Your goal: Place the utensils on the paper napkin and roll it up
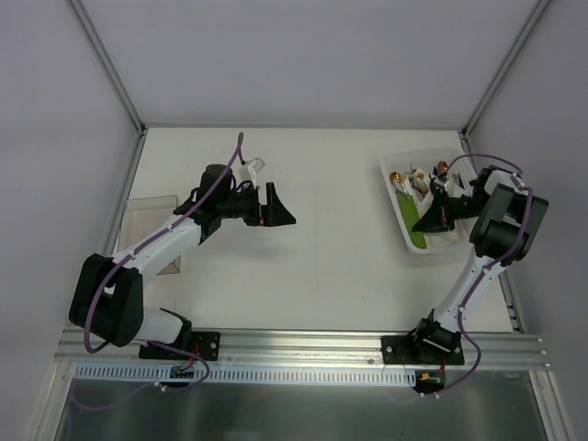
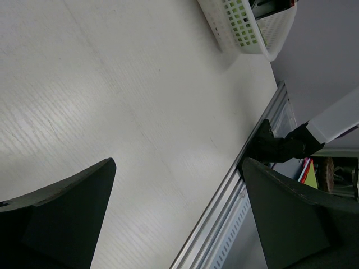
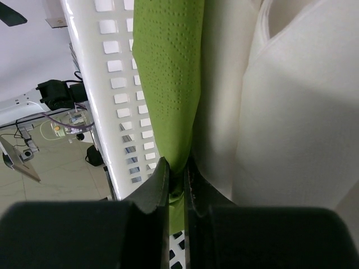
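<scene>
A: Far left of the top view?
B: We see a clear plastic bin (image 1: 147, 213) at the table (image 1: 322, 276) edge, w/ the left arm's forearm crossing its lower right corner.
A: Left gripper (image 1: 276, 207)?
B: Left of centre, over bare tabletop. Wrist view shows the left gripper (image 2: 178, 165) w/ jaws spread wide, nothing btwn them, just the table (image 2: 112, 84). White perforated basket (image 2: 241, 22) sits at that frame's top right.
A: Moving right?
B: In the top view the basket (image 1: 393, 197) is at upper right. Utensils (image 1: 418, 184) lie at its upper end, but too small for us to sort from the copper-tipped pcs.
A: Paper napkin?
B: Inside the basket, along its left wall, a green strip (image 1: 418, 237).
A: Right gripper (image 1: 432, 216)?
B: Reaching into the basket. Up close, the right gripper (image 3: 176, 171) has jaws nearly together, pinching the paper napkin (image 3: 168, 67) at its lower end. Basket wall (image 3: 112, 84) is to its left, white napkins (image 3: 303, 112) to its right, touching the green sheet.
</scene>
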Controlling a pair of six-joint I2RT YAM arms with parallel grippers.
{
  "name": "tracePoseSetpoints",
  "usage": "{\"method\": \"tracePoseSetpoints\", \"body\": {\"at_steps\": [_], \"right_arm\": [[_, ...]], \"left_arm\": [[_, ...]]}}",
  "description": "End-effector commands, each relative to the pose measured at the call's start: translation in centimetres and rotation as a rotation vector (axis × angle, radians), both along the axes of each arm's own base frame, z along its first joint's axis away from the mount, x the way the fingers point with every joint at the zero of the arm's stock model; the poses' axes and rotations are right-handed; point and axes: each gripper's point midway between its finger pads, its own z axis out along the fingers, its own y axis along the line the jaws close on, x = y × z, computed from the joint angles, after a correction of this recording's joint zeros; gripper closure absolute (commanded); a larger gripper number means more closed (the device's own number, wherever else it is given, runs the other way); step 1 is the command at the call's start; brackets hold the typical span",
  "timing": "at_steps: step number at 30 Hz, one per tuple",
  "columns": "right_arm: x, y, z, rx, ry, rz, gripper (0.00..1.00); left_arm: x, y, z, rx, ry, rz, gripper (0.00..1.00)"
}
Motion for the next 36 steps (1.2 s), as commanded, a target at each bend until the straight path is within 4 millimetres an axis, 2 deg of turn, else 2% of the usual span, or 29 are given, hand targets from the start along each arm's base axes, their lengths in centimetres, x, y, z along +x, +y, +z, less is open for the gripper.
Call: {"method": "tracePoseSetpoints", "body": {"at_steps": [1,6,11,12,20,24,27,31,34,36], "right_arm": [[-3.7,-0.3,-0.8,-0.034,0.217,0.037,0.93],[-3.4,-0.4,-0.4,-0.061,0.193,0.035,0.72],[-3.1,-0.5,0.7,-0.106,0.134,0.047,0.61],[-3.0,-0.4,1.0,-0.113,0.121,0.05,0.54],[-1.4,-0.3,5.3,-0.172,-0.052,0.032,0.44],[-0.8,-0.4,7.3,-0.216,-0.131,0.031,0.34],[-0.3,-1.0,8.2,-0.284,-0.186,0.019,0.23],[0.7,-2.0,9.9,-0.37,-0.291,0.007,0.15],[1.8,-1.8,12.2,-0.386,-0.401,-0.021,0.04],[2.3,-1.1,13.3,-0.379,-0.45,-0.034,0.01]], "left_arm": [[0.8,-0.4,1.3,-0.017,-0.048,0.015,0.01],[0.9,-0.4,1.5,-0.015,-0.045,0.018,0.01],[0.8,-0.4,1.7,-0.013,-0.051,0.016,0.01],[0.8,-0.4,1.8,-0.013,-0.056,0.015,0.01],[0.9,0.1,2.3,0.001,-0.089,0.032,0.01],[1.1,0.6,2.4,0.028,-0.105,0.053,0.01],[1.6,1.4,2.5,0.077,-0.129,0.088,0.01],[2.3,3.3,2.6,0.147,-0.154,0.153,0.01],[3.0,5.0,3.1,0.203,-0.18,0.199,0.01],[3.6,6.1,3.8,0.231,-0.194,0.232,0.01]]}}
